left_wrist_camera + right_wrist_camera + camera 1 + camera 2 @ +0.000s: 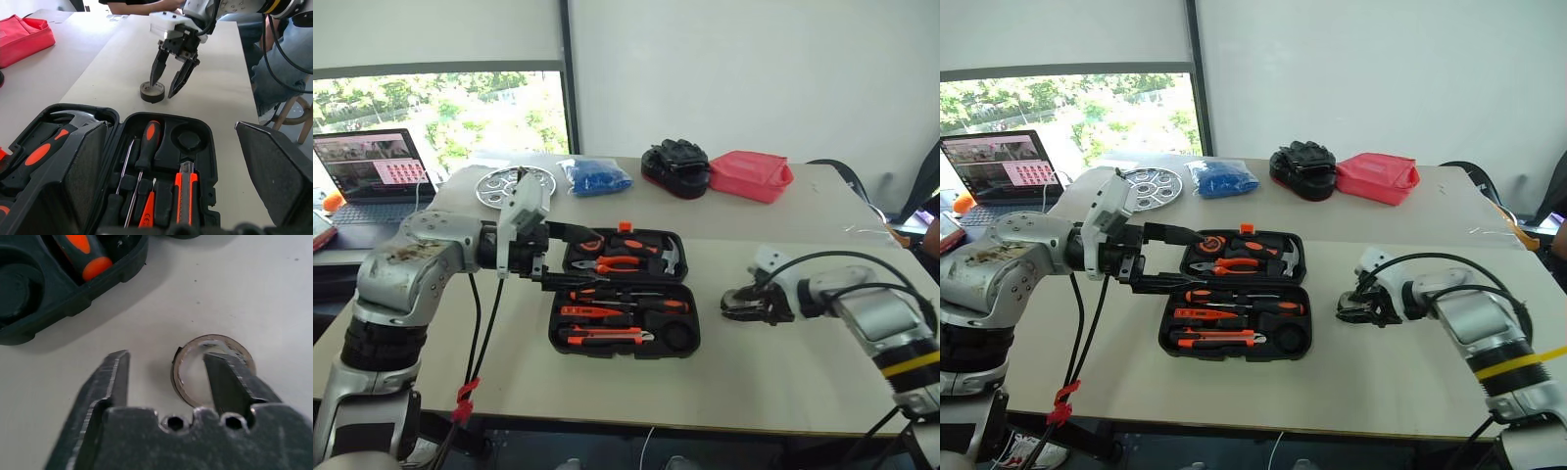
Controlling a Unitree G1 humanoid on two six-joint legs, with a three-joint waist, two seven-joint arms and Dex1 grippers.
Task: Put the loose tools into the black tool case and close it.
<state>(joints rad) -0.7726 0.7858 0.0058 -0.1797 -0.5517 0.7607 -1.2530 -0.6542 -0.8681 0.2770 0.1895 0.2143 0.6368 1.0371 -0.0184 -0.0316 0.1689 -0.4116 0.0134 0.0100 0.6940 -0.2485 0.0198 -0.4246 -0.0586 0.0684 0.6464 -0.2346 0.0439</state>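
1. Right wrist view: the right gripper (pixel 166 372) has its fingers spread astride the small black tape roll (pixel 213 369) on the white table (pixel 274 289), one inside the ring, not yet clamped.
2. Open black plastic tool case (pixel 625 305) lies just beside; its round slot is empty.
3. Left gripper (pixel 570 257), fingers released, hovers at the case.
4. Next: pinch the rim, lift, carry.

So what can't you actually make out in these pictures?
- Whether the right gripper touches the tape roll: the right wrist view has one finger over the ring's hole, the other outside, contact unclear.
- Part of the tool case's hammer side: the left gripper's fingers cover it in the left wrist view.
- The person at the table's far end: cut off by that view's edge.
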